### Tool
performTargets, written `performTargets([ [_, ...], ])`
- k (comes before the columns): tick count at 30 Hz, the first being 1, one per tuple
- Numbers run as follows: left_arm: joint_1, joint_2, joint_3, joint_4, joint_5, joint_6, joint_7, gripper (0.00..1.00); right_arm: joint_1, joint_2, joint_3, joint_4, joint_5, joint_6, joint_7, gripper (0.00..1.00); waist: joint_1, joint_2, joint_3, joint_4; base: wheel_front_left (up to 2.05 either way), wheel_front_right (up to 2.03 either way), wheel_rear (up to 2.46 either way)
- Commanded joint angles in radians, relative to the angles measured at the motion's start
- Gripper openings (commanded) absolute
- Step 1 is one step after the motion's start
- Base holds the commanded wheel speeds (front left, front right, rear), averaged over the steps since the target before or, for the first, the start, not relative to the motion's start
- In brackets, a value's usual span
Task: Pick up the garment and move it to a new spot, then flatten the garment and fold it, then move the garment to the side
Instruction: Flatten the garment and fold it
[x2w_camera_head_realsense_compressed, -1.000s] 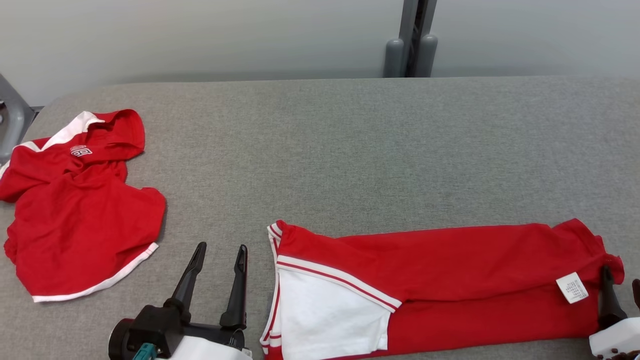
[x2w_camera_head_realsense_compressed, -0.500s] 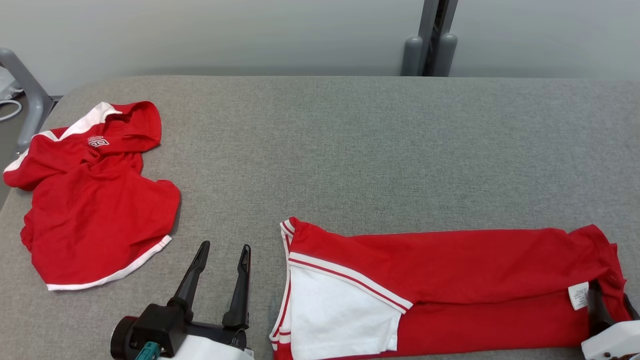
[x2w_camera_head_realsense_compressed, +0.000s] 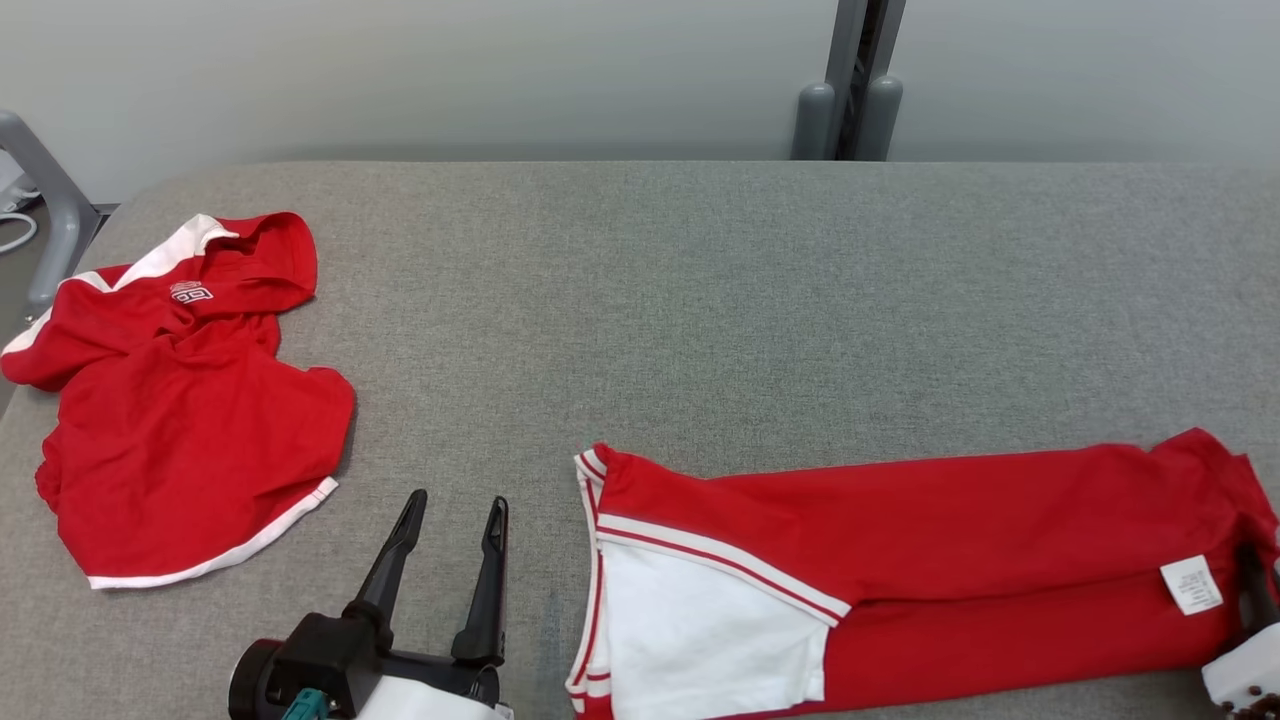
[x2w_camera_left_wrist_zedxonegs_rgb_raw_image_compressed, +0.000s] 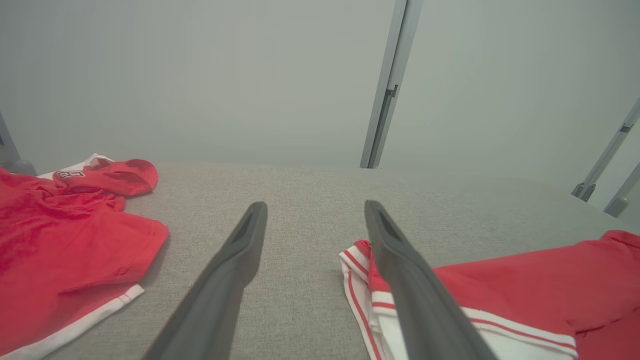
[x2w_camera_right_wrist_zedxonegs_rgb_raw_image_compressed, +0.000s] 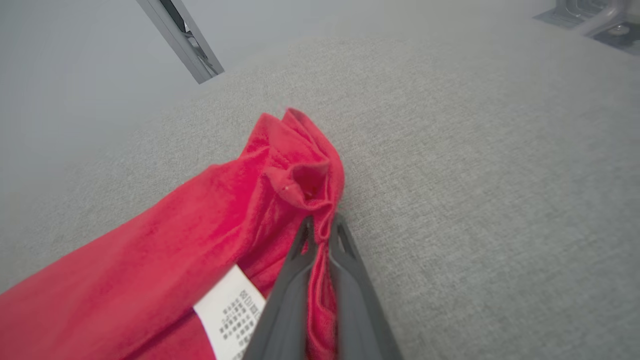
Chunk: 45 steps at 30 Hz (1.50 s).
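Observation:
The garment (x2w_camera_head_realsense_compressed: 900, 530) is a long red folded piece with a white panel and striped trim at its left end, lying along the table's near edge. My right gripper (x2w_camera_right_wrist_zedxonegs_rgb_raw_image_compressed: 322, 222) is shut on the bunched red fabric at the garment's (x2w_camera_right_wrist_zedxonegs_rgb_raw_image_compressed: 200, 225) right end, beside a white care label (x2w_camera_right_wrist_zedxonegs_rgb_raw_image_compressed: 232, 310). In the head view the right gripper (x2w_camera_head_realsense_compressed: 1252, 572) sits at that end, partly cut off by the frame. My left gripper (x2w_camera_head_realsense_compressed: 456, 500) stands open and empty just left of the striped end. The left wrist view shows the left gripper (x2w_camera_left_wrist_zedxonegs_rgb_raw_image_compressed: 315, 210) over bare table, with the garment (x2w_camera_left_wrist_zedxonegs_rgb_raw_image_compressed: 525, 280) to its right.
A second crumpled red garment (x2w_camera_head_realsense_compressed: 180, 400) with white trim lies at the table's left edge. The grey fabric table (x2w_camera_head_realsense_compressed: 700, 300) stretches behind both. A grey post (x2w_camera_head_realsense_compressed: 850, 90) stands behind the far edge and a metal frame (x2w_camera_head_realsense_compressed: 40, 190) at the far left.
My right gripper has closed onto the garment's right end. The head camera has shifted a little. The left gripper stays open in the same place.

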Motion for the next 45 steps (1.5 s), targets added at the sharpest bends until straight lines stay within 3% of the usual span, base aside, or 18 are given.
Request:
performTargets([
  [1,0.001,0.003,-0.001,0.001,0.000,0.000,-0.004,1.00,-0.016,-0.027,0.001,0.001,-0.012,0.000,-0.002,0.00,0.0000,0.0000,0.001,0.000,0.00,0.00,0.00],
  [8,-0.014,0.003,0.008,0.001,-0.006,0.006,-0.004,1.00,-0.049,-0.095,0.052,0.003,-0.015,0.000,-0.002,0.00,0.0000,0.0000,0.003,0.001,0.00,0.00,0.00],
  [18,0.014,0.003,0.052,0.008,-0.020,0.014,-0.004,1.00,0.000,-0.134,0.277,-0.241,0.128,0.000,0.039,0.00,0.0000,0.0000,-0.056,-0.065,0.00,0.00,0.00],
  [27,0.021,0.003,0.068,0.004,-0.024,0.017,-0.004,1.00,0.017,-0.166,0.420,-0.457,0.244,0.000,0.093,0.00,0.0000,0.0000,-0.105,-0.106,0.00,0.00,0.00],
  [37,0.029,0.003,0.080,-0.001,-0.016,0.015,-0.004,1.00,-0.010,-0.070,0.489,-0.599,0.360,0.000,0.148,0.00,0.0000,0.0000,-0.122,-0.084,0.00,0.00,0.00],
  [45,0.024,0.003,0.075,0.005,-0.017,0.013,-0.004,1.00,-0.042,0.049,0.565,-0.602,0.375,0.000,0.189,0.00,0.0000,0.0000,-0.136,-0.038,0.00,0.00,0.00],
])
